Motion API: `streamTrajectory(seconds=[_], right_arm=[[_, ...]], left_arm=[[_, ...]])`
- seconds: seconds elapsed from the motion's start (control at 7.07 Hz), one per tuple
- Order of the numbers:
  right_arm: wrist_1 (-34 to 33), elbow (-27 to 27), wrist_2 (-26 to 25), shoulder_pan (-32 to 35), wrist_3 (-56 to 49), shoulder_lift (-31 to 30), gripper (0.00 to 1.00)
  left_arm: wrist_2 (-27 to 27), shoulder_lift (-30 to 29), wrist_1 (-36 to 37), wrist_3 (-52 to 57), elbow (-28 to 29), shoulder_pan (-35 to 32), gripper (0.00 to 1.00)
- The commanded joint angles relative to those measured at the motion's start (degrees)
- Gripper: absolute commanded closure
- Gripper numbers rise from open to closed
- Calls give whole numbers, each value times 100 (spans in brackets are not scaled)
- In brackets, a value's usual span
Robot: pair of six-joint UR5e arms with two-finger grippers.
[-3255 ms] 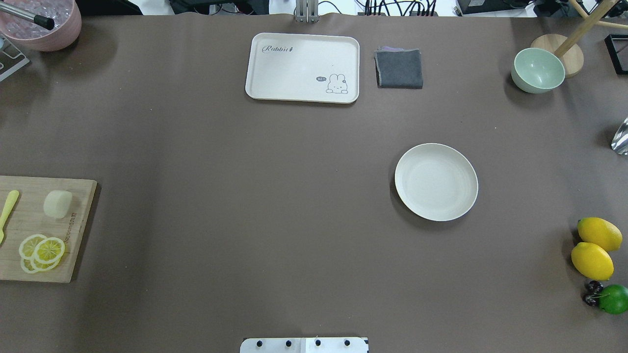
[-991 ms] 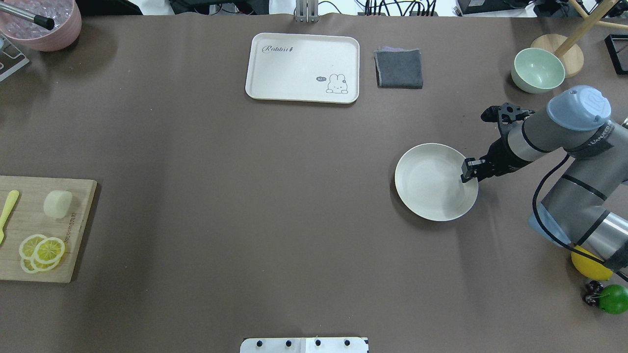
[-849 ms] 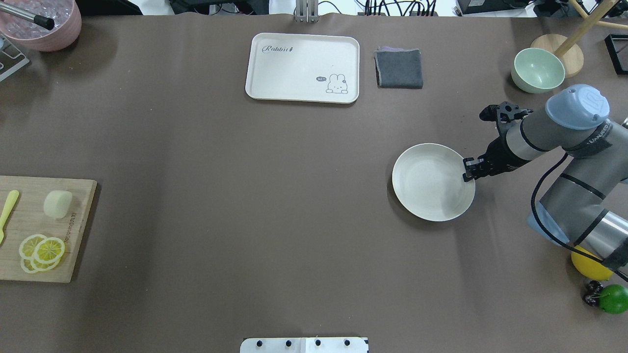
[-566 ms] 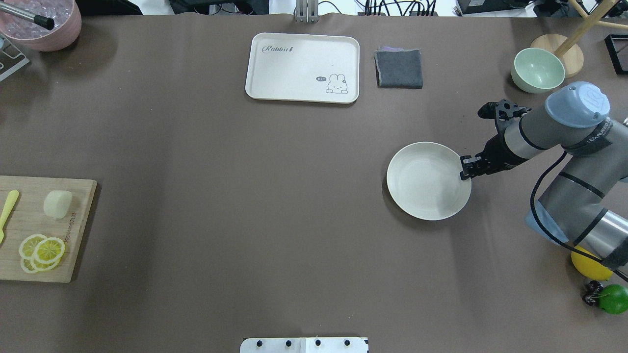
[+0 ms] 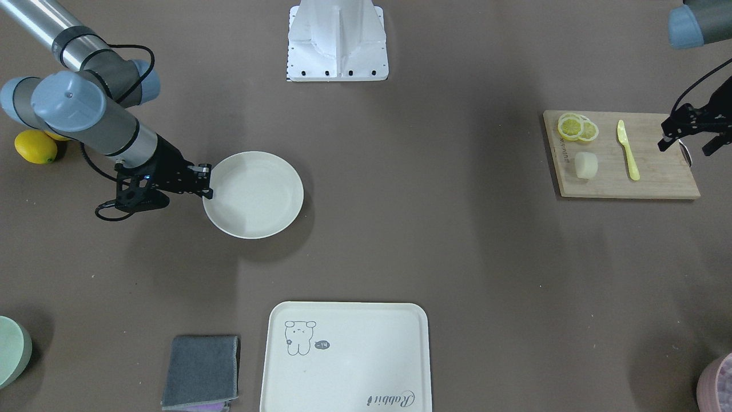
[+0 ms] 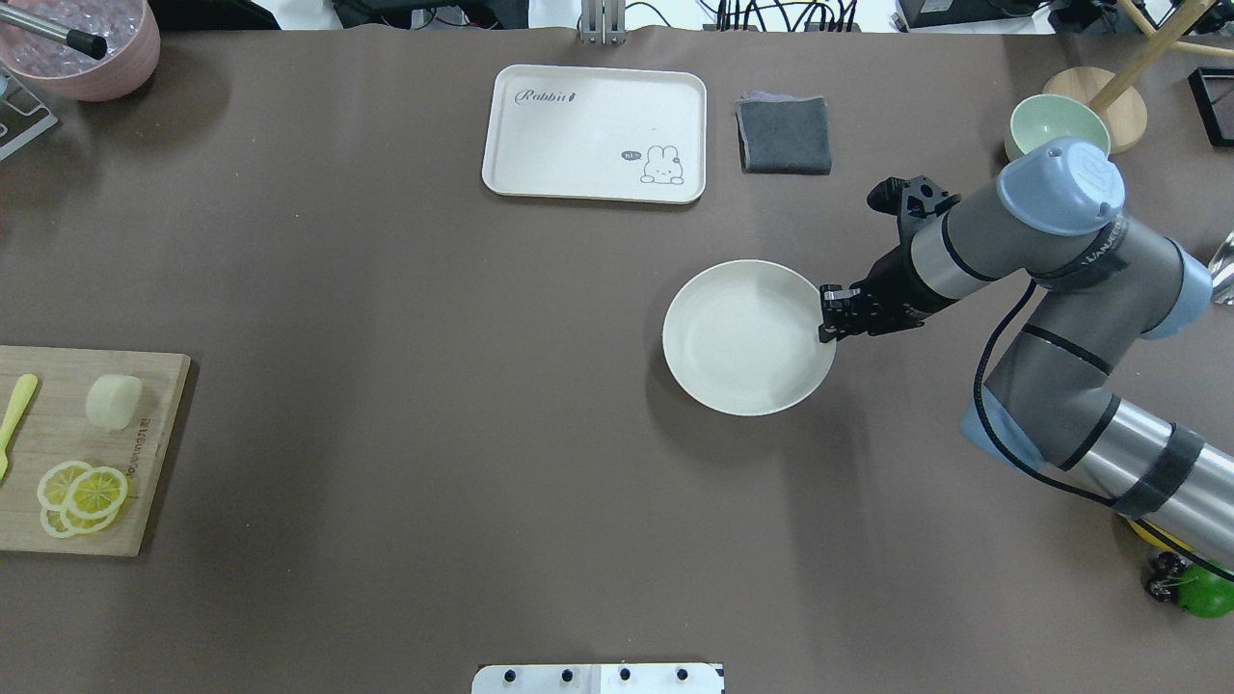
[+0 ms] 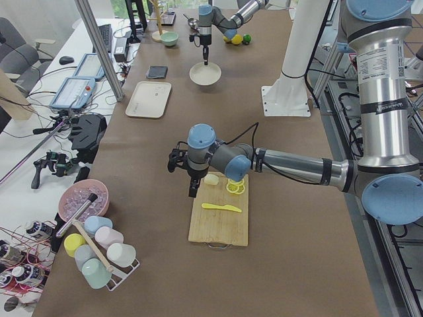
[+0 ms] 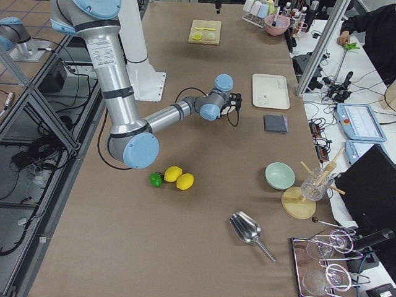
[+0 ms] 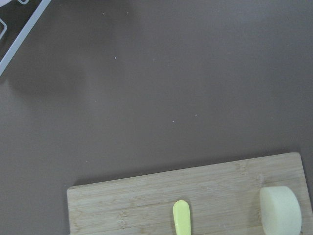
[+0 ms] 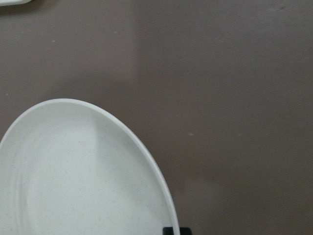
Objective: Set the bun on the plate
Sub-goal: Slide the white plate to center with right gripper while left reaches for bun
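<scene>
The bun sits on the wooden cutting board at my left end of the counter, near the lemon slices and the yellow knife. It is well apart from the plate, which lies bare towards mid-counter.

I judge the bun light, soft and smooth-skinned. It should dent if squeezed hard and could slip out of a sharp pinch. I would take it across its middle, one finger on each side, closing gently and low enough not to ride up over the rounded end.

The left arm reaches out low along the board with its wrist turned straight down. The left jaws hang spread and empty near the board's edge, off to one side of the bun and not yet over it. The right arm comes in with elbow bent and wrist low. The right jaws look closed on the plate's rim, on the side nearest that arm, pinching it.
</scene>
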Motion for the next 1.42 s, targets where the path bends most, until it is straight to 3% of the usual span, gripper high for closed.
streamTrajectory(seconds=[0.0, 0.28, 0.85, 0.99, 1.13, 1.27], right_arm=[[5, 25, -379, -545, 680, 403, 100], [5, 8, -679, -889, 778, 535, 100], [-13, -62, -1092, -1198, 876, 685, 100], [-13, -63, -1102, -1198, 885, 668, 44], [-4, -19, -1119, -1189, 1120, 685, 0], [-4, 25, -1120, -1181, 1192, 685, 0]], left_arm=[[164, -188, -148, -864, 31, 635, 3], [882, -188, -832, -1578, 232, 1574, 3], [1184, -118, -1903, -1905, 829, 2219, 8], [1176, -118, -1907, -1923, 822, 2219, 24], [1167, -109, -1890, -1923, 787, 2219, 60], [1158, -109, -1881, -1914, 769, 2211, 95]])
